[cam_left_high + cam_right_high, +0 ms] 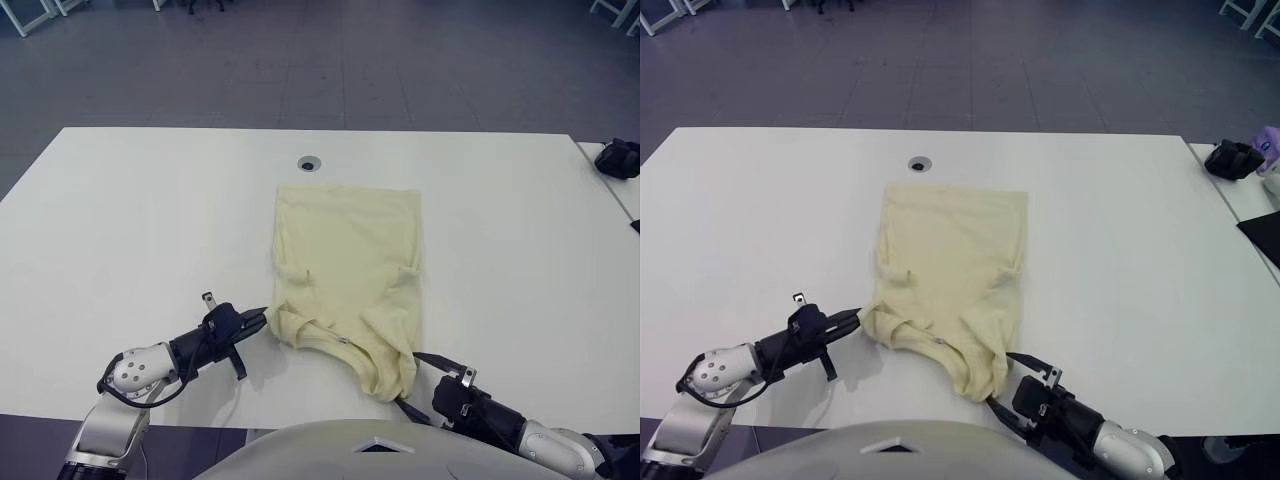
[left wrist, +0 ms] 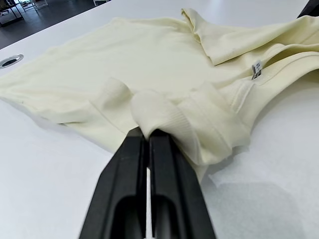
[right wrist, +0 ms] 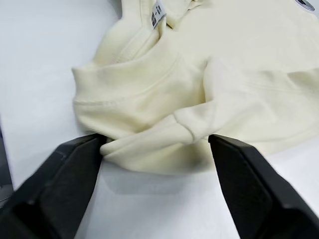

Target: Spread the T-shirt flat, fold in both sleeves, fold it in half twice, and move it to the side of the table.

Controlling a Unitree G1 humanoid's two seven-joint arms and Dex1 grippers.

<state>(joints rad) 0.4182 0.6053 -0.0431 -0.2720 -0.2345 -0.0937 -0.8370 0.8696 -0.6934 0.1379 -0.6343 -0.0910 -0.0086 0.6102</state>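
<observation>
On the table [image 1: 120,220], left hand [image 1: 262,316] pinches T-shirt [image 1: 345,250].

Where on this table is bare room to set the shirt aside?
Wide bare table left of the shirt and right of it, to both edges. Beyond it, a narrow strip with a cable hole. Crowded at the near edge: left gripper and right gripper at the shirt.

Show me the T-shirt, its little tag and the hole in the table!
T-shirt [image 1: 345,250]: left eye view, middle of its flat body.
Tag [image 2: 256,68]: left wrist view, white label by the collar.
Hole [image 1: 309,163]: left eye view, its dark middle.
</observation>
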